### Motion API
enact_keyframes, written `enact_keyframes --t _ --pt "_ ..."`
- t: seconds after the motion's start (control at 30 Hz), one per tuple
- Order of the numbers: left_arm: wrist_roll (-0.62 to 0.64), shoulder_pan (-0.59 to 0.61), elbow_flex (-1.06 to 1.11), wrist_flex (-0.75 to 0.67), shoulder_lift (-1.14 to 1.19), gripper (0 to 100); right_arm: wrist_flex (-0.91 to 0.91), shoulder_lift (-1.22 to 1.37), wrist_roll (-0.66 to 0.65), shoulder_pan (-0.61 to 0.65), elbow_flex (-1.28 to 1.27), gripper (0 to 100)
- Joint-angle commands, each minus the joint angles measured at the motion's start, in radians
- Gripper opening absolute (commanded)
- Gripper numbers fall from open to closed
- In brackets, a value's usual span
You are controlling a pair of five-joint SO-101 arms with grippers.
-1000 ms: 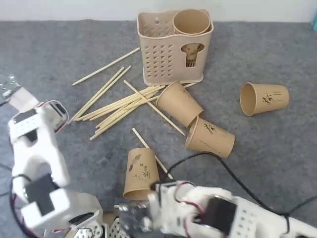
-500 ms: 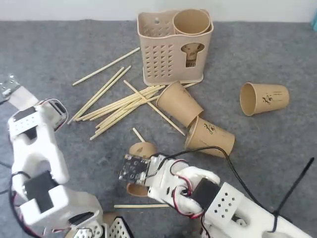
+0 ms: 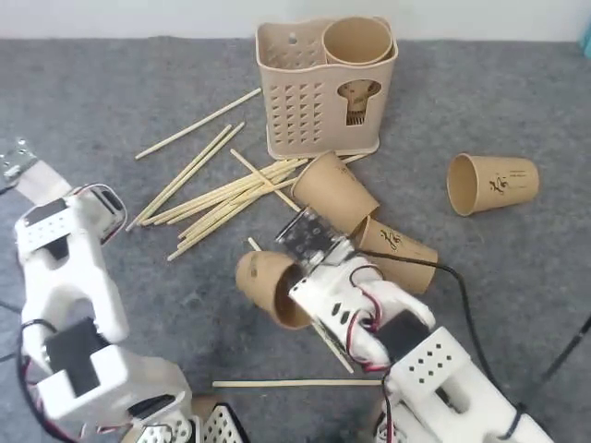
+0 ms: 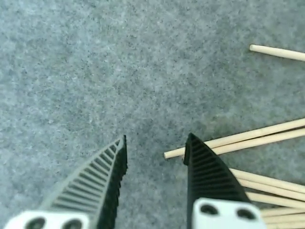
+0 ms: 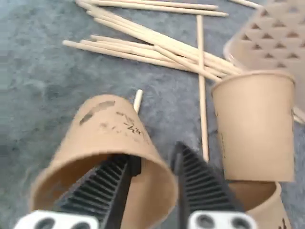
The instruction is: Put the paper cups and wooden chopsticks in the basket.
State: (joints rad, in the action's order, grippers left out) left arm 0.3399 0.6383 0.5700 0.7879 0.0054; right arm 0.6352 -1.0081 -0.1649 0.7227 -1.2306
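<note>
A beige slotted basket (image 3: 309, 92) stands at the table's far side with one paper cup (image 3: 356, 41) inside. My right gripper (image 5: 155, 156) is closing on the rim of a brown paper cup (image 5: 102, 138), one finger inside and one outside; the cup (image 3: 266, 286) is tipped on its side near the table's middle. Two more cups (image 3: 334, 192) (image 3: 397, 251) lie just beyond it, and another (image 3: 492, 183) lies at the right. Wooden chopsticks (image 3: 222, 196) are strewn left of the basket. My left gripper (image 4: 157, 143) hangs open over bare mat beside several chopstick ends (image 4: 238, 140).
A single chopstick (image 3: 295, 382) lies crosswise near the front edge. Another (image 3: 196, 124) lies apart at the far left. A black cable (image 3: 462, 305) runs along the right arm. Grey mat (image 3: 517, 101) covers the table, with free room at the far right.
The right arm swung forward from the front edge to the cup lying on its side, began closing on its rim and tipped it toward the basket. A chopstick came to rest near the front edge. The left arm stayed put.
</note>
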Motion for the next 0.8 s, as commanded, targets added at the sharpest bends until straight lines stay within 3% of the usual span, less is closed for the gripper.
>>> enact_keyframes --t 0.0,0.27,0.57,0.77 --pt "0.003 -0.003 -0.047 0.008 -0.003 18 -0.025 0.008 0.034 -0.038 0.060 1.7" --pt "0.002 -0.005 -0.036 0.003 -0.005 18 0.047 0.010 0.035 -0.045 0.149 0.7" --pt "0.002 -0.018 -0.028 0.002 -0.008 18 0.380 0.028 0.012 -0.153 0.575 0.7" --pt "0.002 -0.020 -0.028 0.002 -0.008 18 0.544 0.211 -0.021 -0.232 0.959 0.7"
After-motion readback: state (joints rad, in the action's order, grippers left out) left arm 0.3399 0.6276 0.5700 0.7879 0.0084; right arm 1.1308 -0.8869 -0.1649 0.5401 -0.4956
